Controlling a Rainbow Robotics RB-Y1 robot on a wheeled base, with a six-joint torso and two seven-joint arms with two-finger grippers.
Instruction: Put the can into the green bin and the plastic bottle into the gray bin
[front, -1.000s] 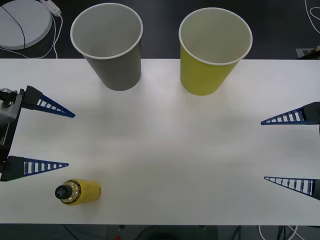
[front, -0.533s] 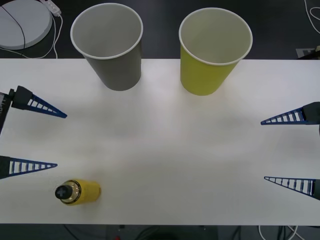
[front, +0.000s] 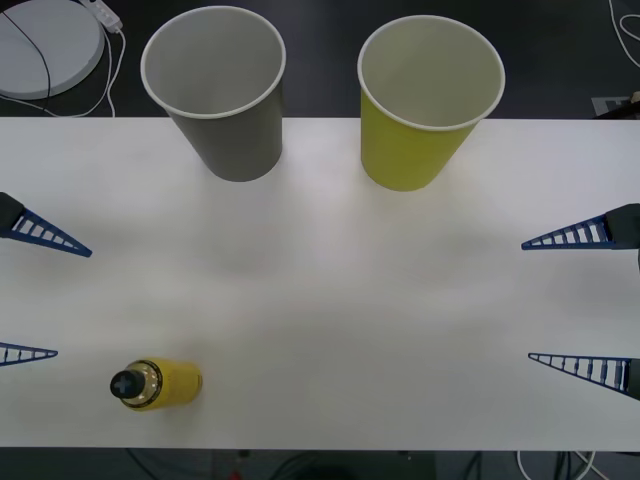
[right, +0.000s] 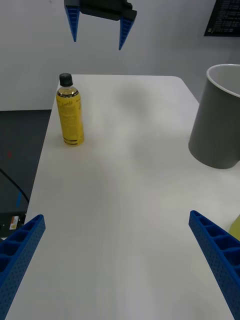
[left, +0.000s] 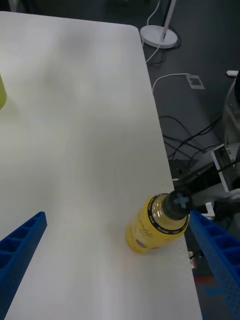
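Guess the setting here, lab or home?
Likely a lab or test room: bare white table, dark floor with loose cables, a round stand base and a wall screen behind it.

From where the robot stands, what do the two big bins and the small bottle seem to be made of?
The gray bin and the green bin look like matte paper cups: a thin white rolled rim and a pale, dull inside. The plastic bottle seems to be clear plastic, since its golden shoulder shines above a yellow label, with a black ribbed screw cap, probably hard plastic.
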